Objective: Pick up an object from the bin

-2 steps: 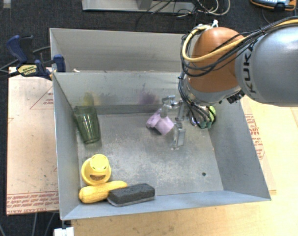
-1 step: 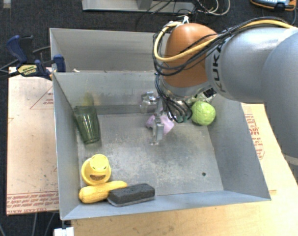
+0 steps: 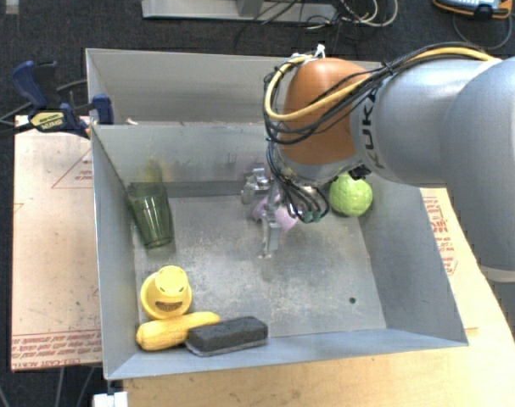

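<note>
My gripper (image 3: 266,242) hangs low over the middle of the bin, toward the back, under the orange wrist cover. A small pink-lilac thing (image 3: 282,216) sits right against the gripper's body, partly hidden by cables; whether it is held I cannot tell. A light green ball (image 3: 351,196) lies just to the right of the gripper, near the bin's right wall.
A dark green translucent cup (image 3: 151,214) leans at the left wall. At the front left lie a yellow round smiley-faced toy (image 3: 165,292), a yellow banana-like thing (image 3: 174,330) and a dark grey oblong block (image 3: 226,335). The arm covers the bin's back right.
</note>
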Controlling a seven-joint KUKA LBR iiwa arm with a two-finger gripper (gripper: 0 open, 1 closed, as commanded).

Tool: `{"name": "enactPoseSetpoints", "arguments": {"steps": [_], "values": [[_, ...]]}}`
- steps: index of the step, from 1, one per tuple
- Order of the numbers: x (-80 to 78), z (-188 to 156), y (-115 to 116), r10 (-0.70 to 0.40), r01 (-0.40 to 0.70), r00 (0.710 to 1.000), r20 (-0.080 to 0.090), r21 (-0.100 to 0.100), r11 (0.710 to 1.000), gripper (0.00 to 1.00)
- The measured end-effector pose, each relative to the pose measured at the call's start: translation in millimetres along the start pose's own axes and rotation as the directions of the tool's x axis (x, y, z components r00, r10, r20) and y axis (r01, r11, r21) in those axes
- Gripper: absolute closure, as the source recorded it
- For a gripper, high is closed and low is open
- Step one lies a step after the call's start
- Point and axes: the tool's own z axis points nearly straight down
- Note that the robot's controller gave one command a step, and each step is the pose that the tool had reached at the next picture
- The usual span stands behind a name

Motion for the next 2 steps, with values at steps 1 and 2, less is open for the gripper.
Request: {"name": "enactPoseSetpoints", "arguments": {"steps": [1, 2], "values": [[-14.5, 6.0, -44.9, -0.001, 0.001, 1.000, -0.004, 0.005, 1.000, 0.00], [-5.5, 31.3, -71.3, 0.067, -0.067, 0.998, 0.004, 0.001, 0.998, 0.00]]}}
